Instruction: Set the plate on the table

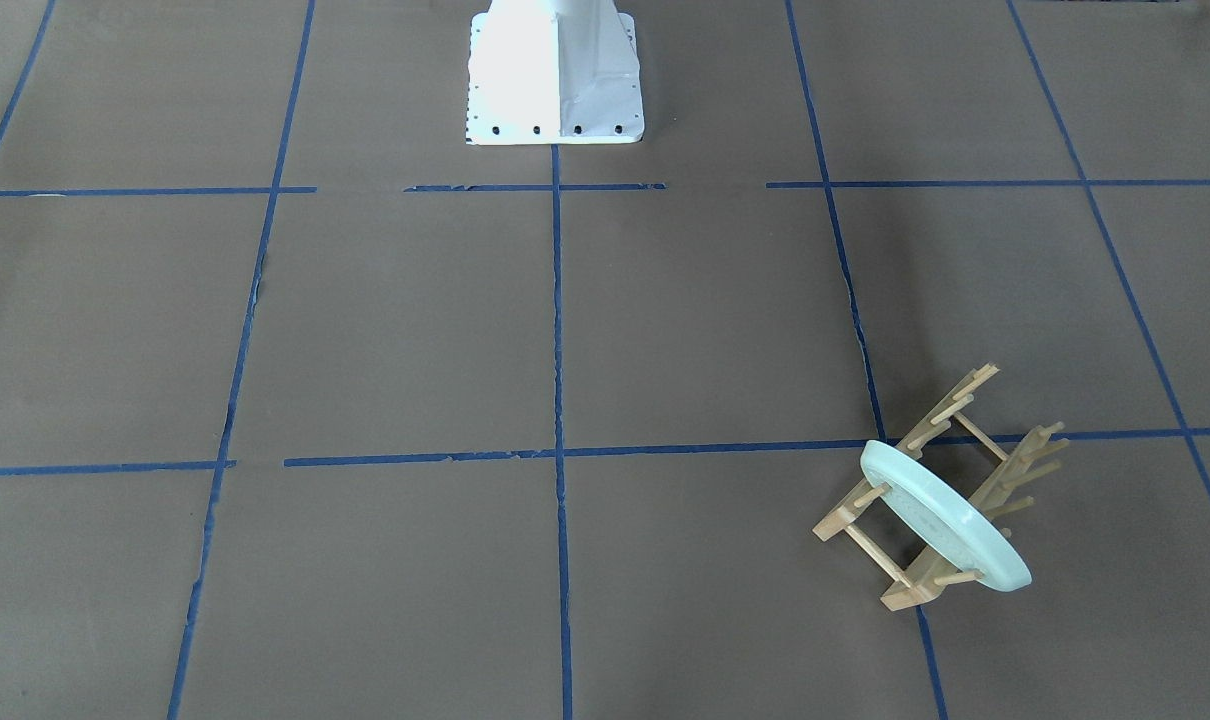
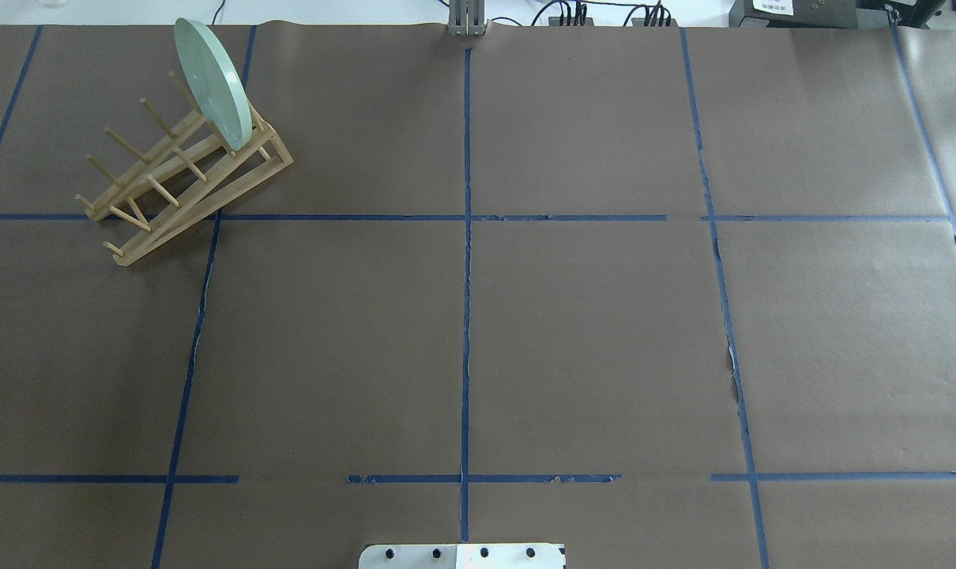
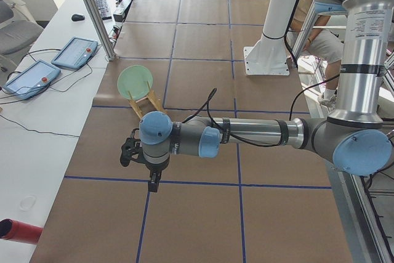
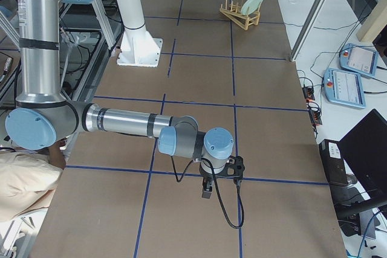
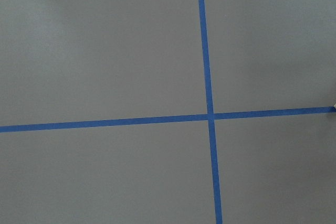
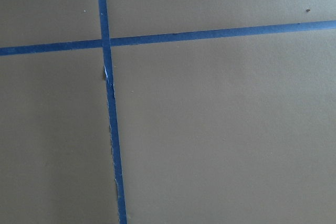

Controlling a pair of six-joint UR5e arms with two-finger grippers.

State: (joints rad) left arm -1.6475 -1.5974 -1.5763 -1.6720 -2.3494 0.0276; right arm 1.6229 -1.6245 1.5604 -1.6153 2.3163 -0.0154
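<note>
Overhead exterior puts the plate (image 2: 213, 83) on edge in the end slot of the wooden rack (image 2: 178, 186), leaning between the pegs at the rack's raised end. No part of the plate touches the desk (image 2: 589, 332) itself, so the task looks unstarted to me.

My main worry is the lift. The plate is about as wide as the rack and caught between pegs. I judge that a pull at an angle, rather than straight out along the pegs, could snag the rim and drag or tip the light rack with it. The thick, rounded rim may also slip in a pinch grip, and the plate could drop back onto the rack or roll away beside it.

Only the side views show the arms. The left tool (image 3: 151, 184) hangs over bare paper well apart from the rack, on the nearer side. The right tool (image 4: 206, 191) hangs much farther from the rack. I cannot tell from these views whether either tool is wide or narrow. Both wrist cameras show only paper and tape, no rack.
</note>
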